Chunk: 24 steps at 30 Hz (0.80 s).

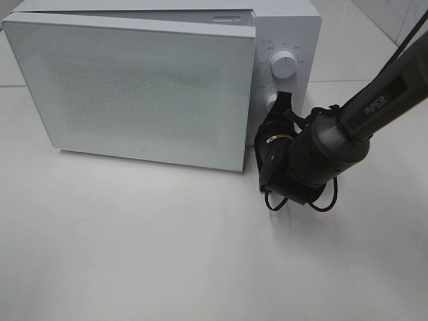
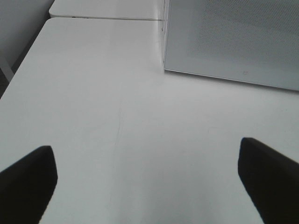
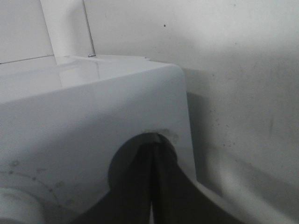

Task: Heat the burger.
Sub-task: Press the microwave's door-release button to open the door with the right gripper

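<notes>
The burger is out of view; nothing of it shows in any frame. A white microwave (image 1: 134,87) stands at the back of the table, and the right edge of its mesh door sits slightly out from the body. My right gripper (image 1: 279,100) is shut, with its tips against the lower knob (image 1: 271,103) of the control panel, below the upper knob (image 1: 283,65). The right wrist view shows the shut fingers (image 3: 140,186) pressed together at the panel (image 3: 93,107). My left gripper (image 2: 147,186) hangs open over bare table, holding nothing.
The white table (image 1: 167,254) spreads in front of the microwave. The microwave door (image 2: 233,42) also shows in the left wrist view, beyond the left gripper. A seam to a second table (image 2: 107,17) runs behind it. The right arm (image 1: 374,100) reaches in from the right.
</notes>
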Each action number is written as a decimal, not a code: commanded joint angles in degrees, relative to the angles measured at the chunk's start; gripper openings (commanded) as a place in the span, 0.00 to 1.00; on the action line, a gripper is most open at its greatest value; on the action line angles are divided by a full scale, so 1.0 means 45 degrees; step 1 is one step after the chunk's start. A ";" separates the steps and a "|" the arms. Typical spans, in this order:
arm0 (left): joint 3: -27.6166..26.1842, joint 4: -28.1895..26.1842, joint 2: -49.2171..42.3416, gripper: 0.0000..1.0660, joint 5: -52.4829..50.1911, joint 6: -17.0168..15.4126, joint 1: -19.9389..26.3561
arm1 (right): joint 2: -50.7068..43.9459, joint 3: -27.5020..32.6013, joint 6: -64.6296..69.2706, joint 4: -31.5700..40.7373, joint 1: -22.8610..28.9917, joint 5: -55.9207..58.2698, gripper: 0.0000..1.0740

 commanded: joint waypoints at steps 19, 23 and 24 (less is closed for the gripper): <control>0.0013 -0.0064 -0.0242 0.92 0.0038 -0.0064 0.0038 | -0.0547 -0.0662 -0.0076 -0.2063 -0.0509 -0.2954 0.00; 0.0013 -0.0064 -0.0242 0.92 0.0038 -0.0064 0.0038 | -0.0993 -0.0102 -0.0153 -0.2203 -0.0509 -0.2406 0.00; 0.0013 -0.0064 -0.0242 0.92 0.0038 -0.0064 0.0038 | -0.0993 -0.0102 -0.0153 -0.2203 -0.0509 -0.2406 0.00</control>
